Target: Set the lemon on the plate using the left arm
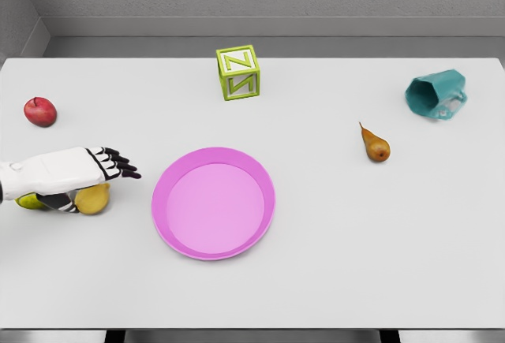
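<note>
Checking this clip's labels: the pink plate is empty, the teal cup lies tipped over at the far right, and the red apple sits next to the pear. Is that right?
Not quite. In the head view the red apple sits alone at the far left; the pear lies across the table on the right, nearer the tipped teal cup. The pink plate is indeed empty.

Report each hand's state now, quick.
Left hand: open, fingers stretched out over the lemon, nothing grasped.
Right hand: not in view.
</note>
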Controlling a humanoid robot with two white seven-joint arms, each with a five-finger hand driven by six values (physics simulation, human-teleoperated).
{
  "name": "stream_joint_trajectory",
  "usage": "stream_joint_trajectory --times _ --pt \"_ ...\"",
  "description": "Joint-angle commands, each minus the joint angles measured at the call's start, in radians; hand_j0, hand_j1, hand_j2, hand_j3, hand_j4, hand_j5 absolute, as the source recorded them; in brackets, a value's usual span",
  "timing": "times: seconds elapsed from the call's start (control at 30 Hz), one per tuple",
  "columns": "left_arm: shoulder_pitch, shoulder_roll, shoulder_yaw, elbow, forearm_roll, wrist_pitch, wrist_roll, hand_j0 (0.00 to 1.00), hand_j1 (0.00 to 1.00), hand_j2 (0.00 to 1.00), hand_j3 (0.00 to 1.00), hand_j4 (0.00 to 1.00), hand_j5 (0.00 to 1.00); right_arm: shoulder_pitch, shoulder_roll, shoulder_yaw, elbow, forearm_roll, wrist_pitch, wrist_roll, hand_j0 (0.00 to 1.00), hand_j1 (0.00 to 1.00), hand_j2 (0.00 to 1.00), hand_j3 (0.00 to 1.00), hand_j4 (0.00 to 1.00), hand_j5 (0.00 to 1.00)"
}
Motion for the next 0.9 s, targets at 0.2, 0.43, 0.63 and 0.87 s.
stream_joint_trajectory --times 0.2,0.43,0.63,0.87 --pt "0.0 -0.015 0.002 0.013 -0.017 0.002 0.001 1.0 1.0 1.0 1.0 1.0 1.0 0.0 0.0 0.0 0.0 0.0 0.0 0.0 1.0 1.0 1.0 1.0 1.0 1.0" --pt "0.015 -0.015 0.003 0.011 -0.014 0.002 0.001 0.99 0.99 0.99 0.99 0.99 0.99 0.0 0.0 0.0 0.0 0.0 0.001 0.0 1.0 1.0 1.0 1.0 1.0 1.0" --pt "0.015 -0.015 0.005 0.016 -0.016 0.002 0.001 0.94 0.94 0.94 0.94 0.94 0.94 0.0 0.0 0.0 0.0 0.0 0.0 0.0 1.0 1.0 1.0 1.0 1.0 1.0" --pt "0.017 -0.017 0.005 0.028 -0.013 0.002 0.001 0.79 0.79 0.79 0.79 0.79 0.79 0.0 0.0 0.0 0.0 0.0 0.0 0.0 1.0 1.0 1.0 1.0 1.0 1.0"
